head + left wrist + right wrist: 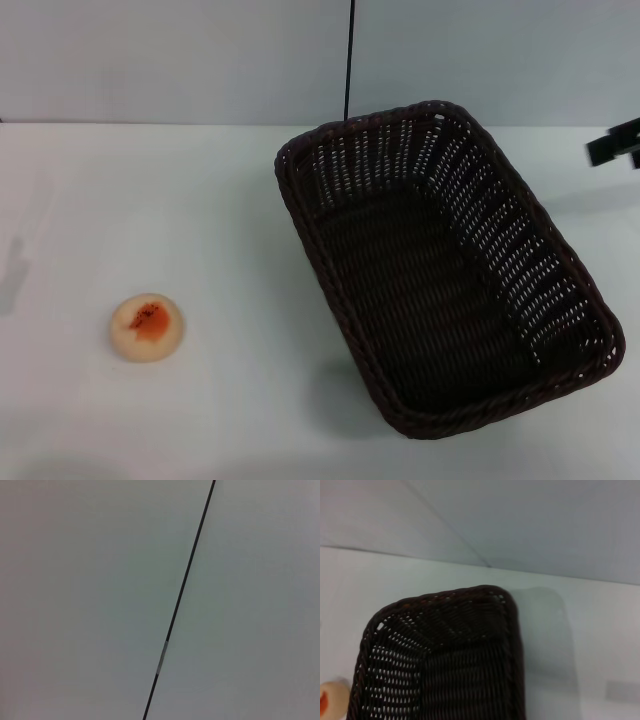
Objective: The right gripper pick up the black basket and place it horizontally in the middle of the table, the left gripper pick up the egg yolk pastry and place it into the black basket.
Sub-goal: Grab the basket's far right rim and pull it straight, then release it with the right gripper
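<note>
While the black basket (440, 270) sits skewed, we bring our right gripper (615, 147) just beyond its right rim. Its fingers' state we cannot tell.

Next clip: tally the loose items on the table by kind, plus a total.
Black basket: 1
Egg yolk pastry: 1
Total: 2
Both rest on the white table, apart from each other; the right gripper shows only at the head view's edge.

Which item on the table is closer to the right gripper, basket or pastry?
The black basket: its far right rim lies just short of the right gripper at the head view's right edge. The egg yolk pastry sits alone, far across the table on the left.
</note>
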`<state>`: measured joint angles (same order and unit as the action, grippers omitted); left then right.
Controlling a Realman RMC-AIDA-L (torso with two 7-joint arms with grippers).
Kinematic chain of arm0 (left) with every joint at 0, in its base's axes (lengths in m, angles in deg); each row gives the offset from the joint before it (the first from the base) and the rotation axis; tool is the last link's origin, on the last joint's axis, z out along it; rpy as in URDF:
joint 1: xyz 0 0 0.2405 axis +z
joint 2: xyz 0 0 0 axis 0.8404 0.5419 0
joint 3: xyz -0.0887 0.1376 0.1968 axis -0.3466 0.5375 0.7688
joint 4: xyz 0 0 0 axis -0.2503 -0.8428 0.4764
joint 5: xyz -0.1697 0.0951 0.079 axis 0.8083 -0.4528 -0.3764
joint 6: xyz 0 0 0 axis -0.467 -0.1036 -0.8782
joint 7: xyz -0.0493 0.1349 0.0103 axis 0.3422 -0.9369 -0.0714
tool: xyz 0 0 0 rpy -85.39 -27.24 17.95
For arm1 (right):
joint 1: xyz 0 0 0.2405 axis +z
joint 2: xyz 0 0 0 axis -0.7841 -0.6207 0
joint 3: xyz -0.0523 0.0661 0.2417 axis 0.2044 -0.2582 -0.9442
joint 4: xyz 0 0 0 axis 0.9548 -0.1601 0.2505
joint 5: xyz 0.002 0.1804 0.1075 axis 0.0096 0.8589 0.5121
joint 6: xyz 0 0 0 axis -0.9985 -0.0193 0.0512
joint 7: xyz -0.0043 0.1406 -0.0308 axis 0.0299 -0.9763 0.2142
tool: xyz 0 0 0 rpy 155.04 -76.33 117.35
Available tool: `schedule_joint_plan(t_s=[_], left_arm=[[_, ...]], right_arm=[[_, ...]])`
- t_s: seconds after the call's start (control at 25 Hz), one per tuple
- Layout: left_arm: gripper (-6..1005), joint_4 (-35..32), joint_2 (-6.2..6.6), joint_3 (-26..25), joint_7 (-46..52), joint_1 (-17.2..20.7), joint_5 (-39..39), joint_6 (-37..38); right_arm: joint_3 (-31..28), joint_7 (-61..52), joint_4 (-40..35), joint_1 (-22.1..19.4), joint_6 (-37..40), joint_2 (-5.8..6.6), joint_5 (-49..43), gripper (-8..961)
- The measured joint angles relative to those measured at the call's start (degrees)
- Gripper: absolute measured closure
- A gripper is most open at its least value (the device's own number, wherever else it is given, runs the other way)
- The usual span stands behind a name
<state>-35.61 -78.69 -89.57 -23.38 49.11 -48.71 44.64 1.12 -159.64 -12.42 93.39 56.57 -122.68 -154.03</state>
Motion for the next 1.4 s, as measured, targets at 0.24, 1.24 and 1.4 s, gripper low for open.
schedule_joint_plan(t_s=[0.24, 1.24, 1.4], left_arm=[[166, -0.4, 0.10, -0.4, 0.0, -0.3, 0.1, 0.0], [165, -0.6, 0.50, -0.6, -2.1, -0.9, 0.4, 1.5], [165, -0.6, 0.51, -0.6, -2.1, -0.3, 0.4, 2.3]], right_arm=[[0.1, -0.2, 4.5, 5.8, -1.9, -4.08, -9.8, 118], [0.0, -0.8, 14.7, 12.2, -14.1, -13.72, -19.8, 292], [0.1, -0.6, 14.0, 11.3, -13.7, -13.85, -19.8, 392]])
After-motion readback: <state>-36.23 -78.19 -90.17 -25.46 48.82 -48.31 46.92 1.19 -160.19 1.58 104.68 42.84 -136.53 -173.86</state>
